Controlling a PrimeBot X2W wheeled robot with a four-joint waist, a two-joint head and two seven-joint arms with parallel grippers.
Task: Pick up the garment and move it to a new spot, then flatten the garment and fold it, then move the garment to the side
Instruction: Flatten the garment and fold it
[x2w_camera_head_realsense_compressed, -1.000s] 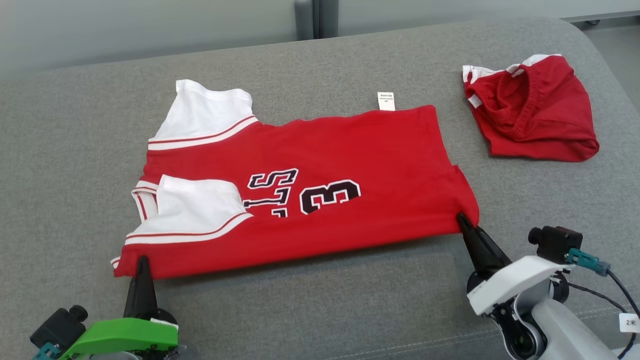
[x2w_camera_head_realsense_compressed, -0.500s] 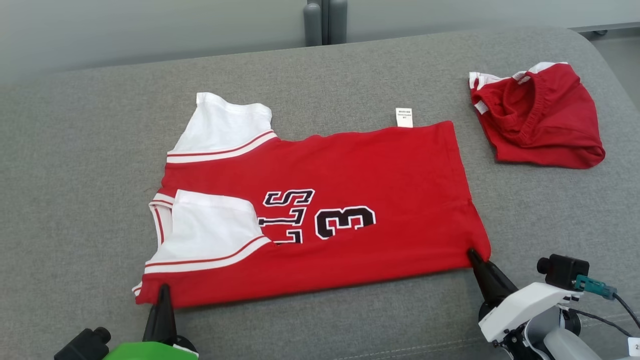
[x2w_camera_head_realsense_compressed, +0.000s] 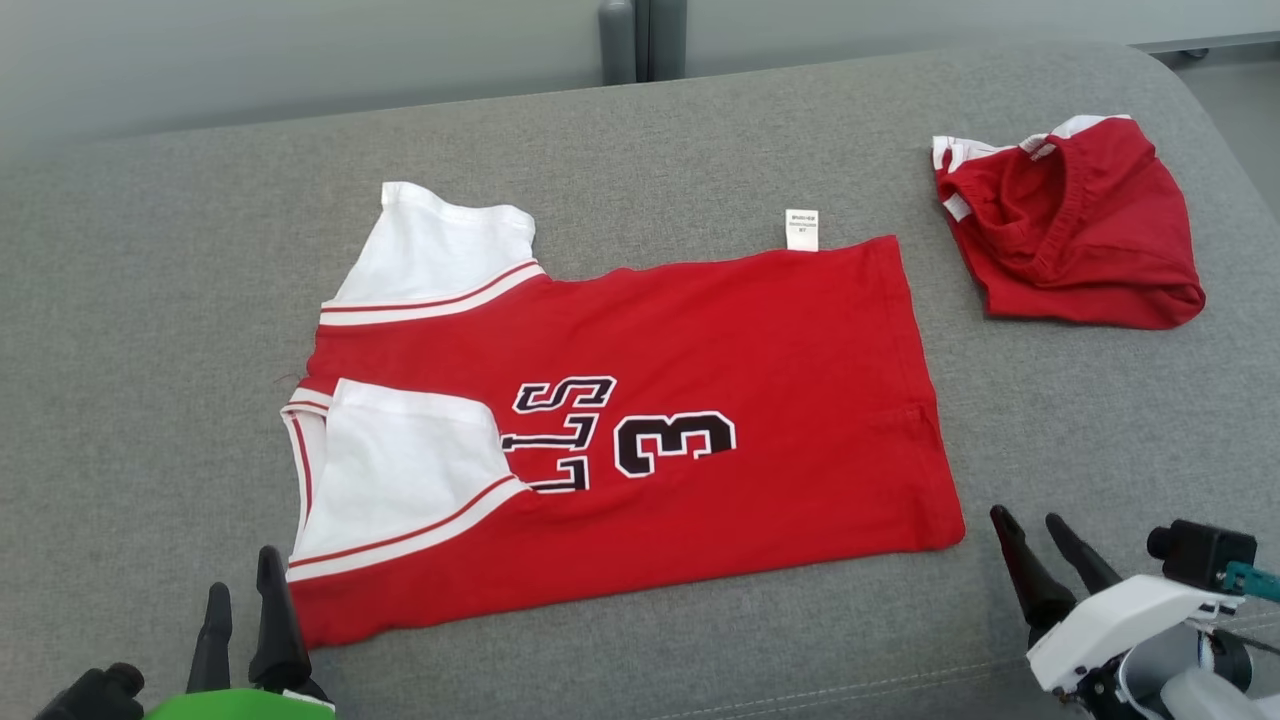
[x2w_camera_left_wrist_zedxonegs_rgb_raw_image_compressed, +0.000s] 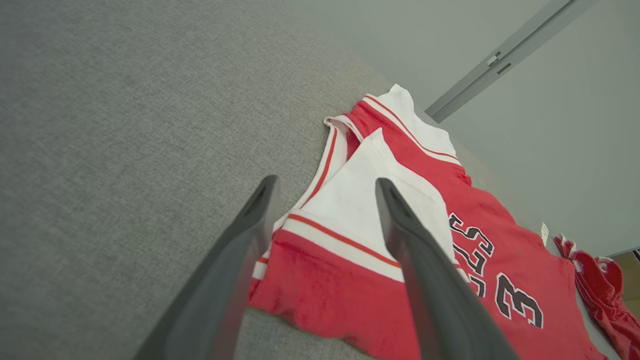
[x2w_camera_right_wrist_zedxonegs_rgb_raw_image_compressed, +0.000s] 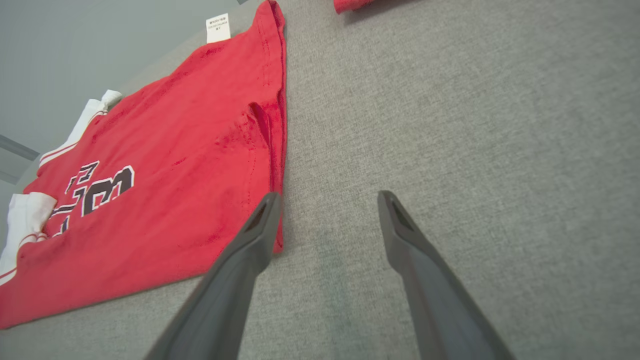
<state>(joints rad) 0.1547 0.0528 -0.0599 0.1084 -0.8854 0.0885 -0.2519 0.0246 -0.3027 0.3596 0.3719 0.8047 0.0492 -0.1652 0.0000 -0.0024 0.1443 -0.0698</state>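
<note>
The red shirt (x2w_camera_head_realsense_compressed: 650, 400) lies flat in the middle of the grey cushion (x2w_camera_head_realsense_compressed: 700, 150), long side left to right. The left gripper (x2w_camera_head_realsense_compressed: 243, 572) and right gripper (x2w_camera_head_realsense_compressed: 1027, 516), both spread wide, sit by its two near corners.

The garment (x2w_camera_head_realsense_compressed: 620, 430) lies flat mid-worktop (x2w_camera_head_realsense_compressed: 150, 300). A bunched cloth (x2w_camera_head_realsense_compressed: 1070, 230) sits far right, well apart. The left gripper (x2w_camera_head_realsense_compressed: 243, 572) is beside the garment's near-left corner, and the right gripper (x2w_camera_head_realsense_compressed: 1025, 516) is near its near-right corner.

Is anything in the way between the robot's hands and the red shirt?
No, nothing visible. The left hand and right hand sit open at the near edge of the red shirt. The red shorts lie apart.
</note>
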